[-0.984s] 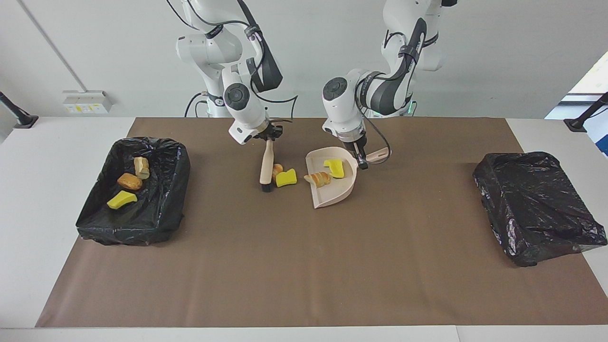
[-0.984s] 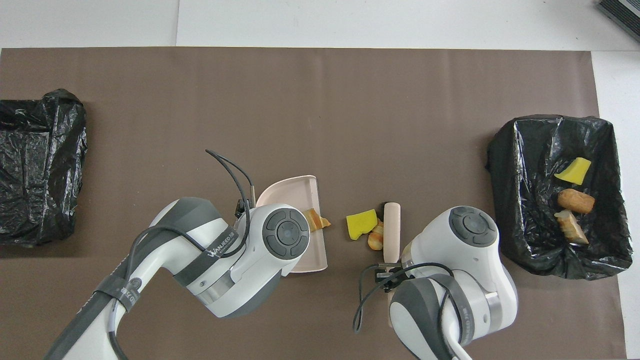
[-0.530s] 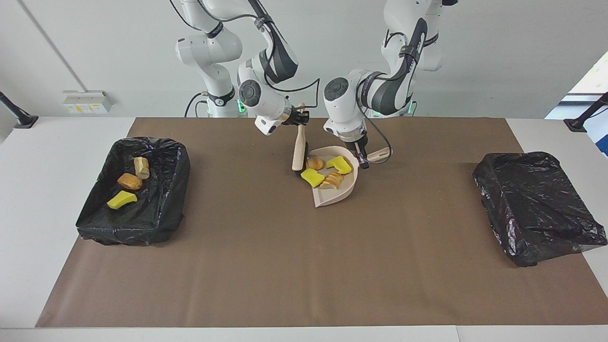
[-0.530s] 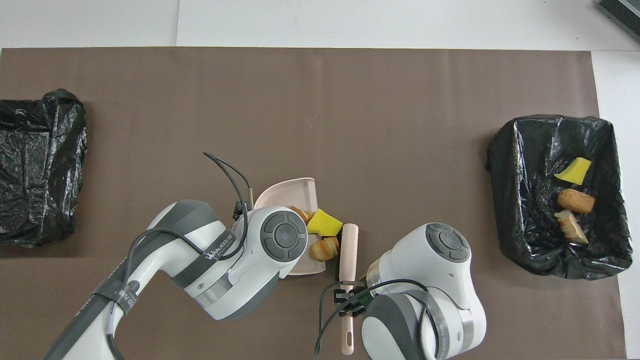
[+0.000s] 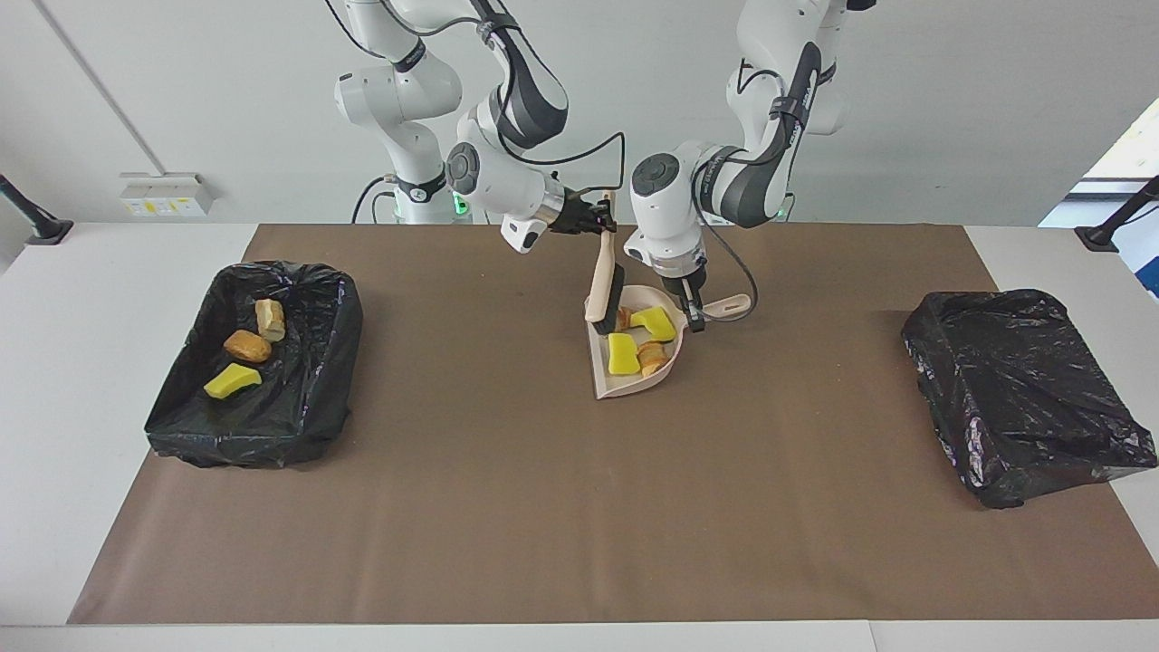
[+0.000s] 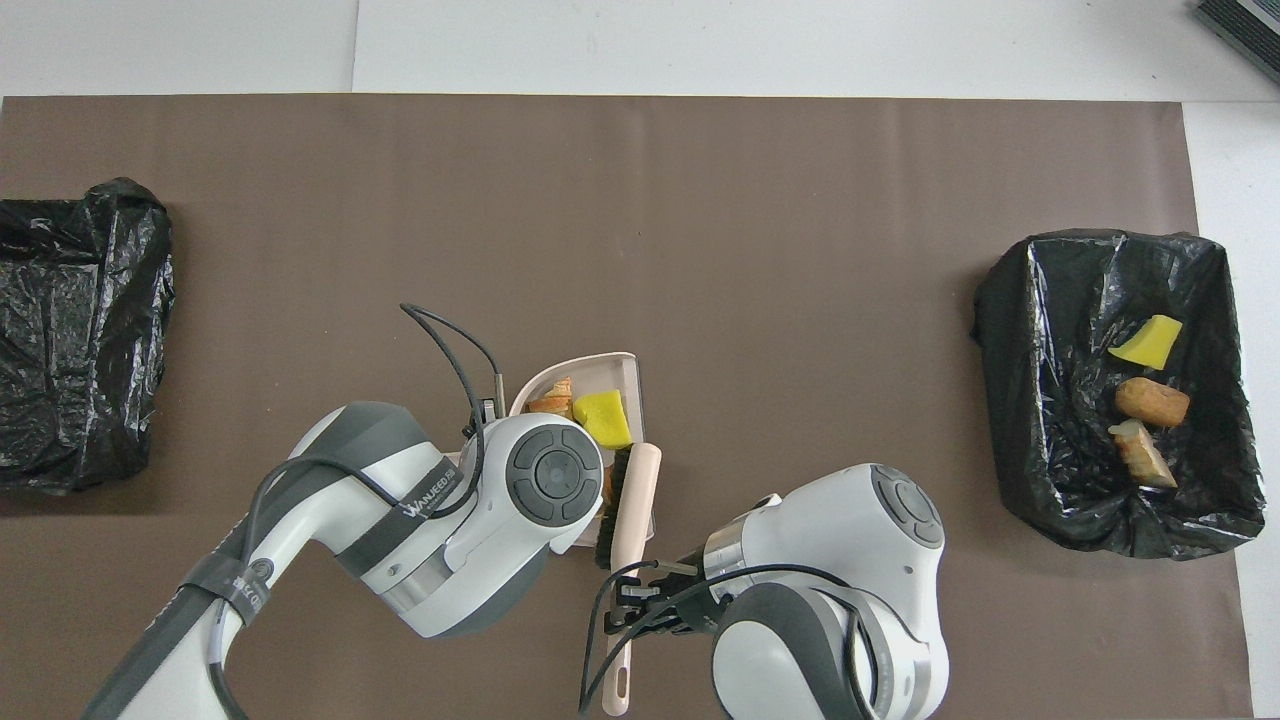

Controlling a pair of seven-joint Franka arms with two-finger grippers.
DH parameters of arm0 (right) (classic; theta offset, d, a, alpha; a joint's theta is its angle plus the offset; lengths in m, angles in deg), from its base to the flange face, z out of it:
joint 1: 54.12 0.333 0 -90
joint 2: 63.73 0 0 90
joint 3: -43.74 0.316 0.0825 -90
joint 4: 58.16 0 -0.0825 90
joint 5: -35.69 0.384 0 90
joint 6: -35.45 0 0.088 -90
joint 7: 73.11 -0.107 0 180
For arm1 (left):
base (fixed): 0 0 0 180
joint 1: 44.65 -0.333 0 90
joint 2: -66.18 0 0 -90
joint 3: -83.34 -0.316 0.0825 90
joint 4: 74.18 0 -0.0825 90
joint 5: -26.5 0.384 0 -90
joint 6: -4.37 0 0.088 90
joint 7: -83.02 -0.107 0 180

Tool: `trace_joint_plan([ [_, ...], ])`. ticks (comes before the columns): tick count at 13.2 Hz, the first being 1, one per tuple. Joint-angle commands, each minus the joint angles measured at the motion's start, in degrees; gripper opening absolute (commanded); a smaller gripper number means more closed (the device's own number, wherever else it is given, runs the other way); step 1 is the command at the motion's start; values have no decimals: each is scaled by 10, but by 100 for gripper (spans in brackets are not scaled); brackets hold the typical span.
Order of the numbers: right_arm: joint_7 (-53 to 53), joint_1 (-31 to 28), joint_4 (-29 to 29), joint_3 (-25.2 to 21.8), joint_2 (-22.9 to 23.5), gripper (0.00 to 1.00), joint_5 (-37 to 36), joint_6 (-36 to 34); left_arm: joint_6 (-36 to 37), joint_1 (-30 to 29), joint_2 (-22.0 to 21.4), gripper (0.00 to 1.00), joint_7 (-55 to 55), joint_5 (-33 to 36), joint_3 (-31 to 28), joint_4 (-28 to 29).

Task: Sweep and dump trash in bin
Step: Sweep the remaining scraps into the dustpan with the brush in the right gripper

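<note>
Two grips, both firm: my right gripper is clamped on the brush by its handle, with the bristled head tipped down into the mouth of the dustpan, and my left gripper is pinched shut on the dustpan's handle, holding the pan tilted near the middle of the mat.

Inside the pan I count two bright yellow spongy wedges and at least one orange-brown bread-like lump; another brown bit shows just by the bristles, though part of the load is hidden under the brush and my left wrist from above. No loose trash is visible on the brown mat, so I judge the sweeping done.

Out toward my right arm's end, the black-lined bin holds three pieces: a yellow wedge, a brown roll and a paler crusty chunk. The other bin, at my left arm's end, looks like crumpled black plastic with nothing showing in it.

What's left, as I read it: carry this panful to a bin and tip it out.
</note>
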Motion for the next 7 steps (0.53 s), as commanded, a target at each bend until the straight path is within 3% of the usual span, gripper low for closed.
trace_joint_plan([
  [1, -11, -56, -24, 1, -34, 0, -77, -100, -16, -11, -13, 0, -31, 5, 1, 19],
  [3, -53, -69, -52, 2, -32, 0, -183, -155, -19, -18, -12, 0, -32, 5, 1, 19],
  [5, -77, -64, -50, 4, -36, 0, -299, -165, -18, -24, -11, 0, -67, 5, 1, 17],
  [7, -79, -63, -50, 5, -43, 0, -360, -192, -18, -48, -9, 0, -116, -4, 1, 7],
])
